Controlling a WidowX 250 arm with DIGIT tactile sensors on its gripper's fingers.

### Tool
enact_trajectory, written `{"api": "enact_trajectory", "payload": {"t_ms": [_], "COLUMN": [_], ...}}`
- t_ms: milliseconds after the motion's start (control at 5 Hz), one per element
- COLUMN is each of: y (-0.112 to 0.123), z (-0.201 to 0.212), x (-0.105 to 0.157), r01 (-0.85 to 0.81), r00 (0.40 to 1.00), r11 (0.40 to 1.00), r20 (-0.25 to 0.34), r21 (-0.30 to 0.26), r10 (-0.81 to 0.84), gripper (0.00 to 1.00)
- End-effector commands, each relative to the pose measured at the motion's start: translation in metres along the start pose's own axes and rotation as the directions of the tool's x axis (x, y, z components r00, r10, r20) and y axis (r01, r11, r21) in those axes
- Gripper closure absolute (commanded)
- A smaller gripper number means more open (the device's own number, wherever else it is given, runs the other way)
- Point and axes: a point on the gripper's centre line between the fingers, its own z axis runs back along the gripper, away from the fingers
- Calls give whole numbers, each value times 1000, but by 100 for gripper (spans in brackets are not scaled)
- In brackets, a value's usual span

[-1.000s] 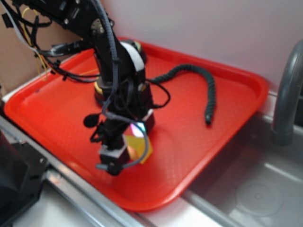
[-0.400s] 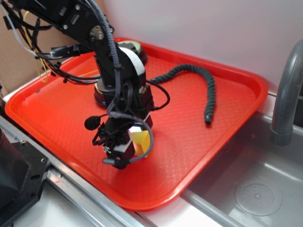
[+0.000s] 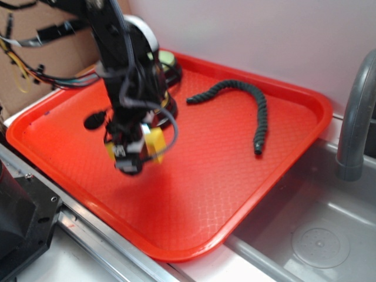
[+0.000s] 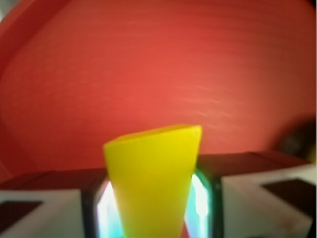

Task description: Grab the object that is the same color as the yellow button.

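We log the gripper [image 3: 136,154] clamped on the yellow wedge block [image 4: 152,183], one finger on each side. We see it held above the red tray [image 3: 247,176].

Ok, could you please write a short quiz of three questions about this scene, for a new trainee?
1. True or false: the gripper holds the yellow wedge block between its fingers.
2. Where does the dark flexible hose lie?
A. In the sink
B. On the red tray, apart from the gripper
C. Inside the gripper
3. Fill in: in the exterior view, the gripper with the block is ____ the tray surface, not resting on it.

Key:
1. True; the wrist view shows the block clamped between both fingers.
2. B.
3. Above; the block hangs clear of the tray.
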Motion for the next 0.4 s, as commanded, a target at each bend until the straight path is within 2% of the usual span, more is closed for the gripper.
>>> {"api": "enact_trajectory", "payload": {"t_ms": [0,200], "y": [27,41], "z": [62,87], "x": [-23,-44], "r01": [-459,-661], "r00": [885,743], "r11": [888,745], "r20": [-74,-66], "r21": [43,85], "r10": [461,666], "gripper": [100,100]}}
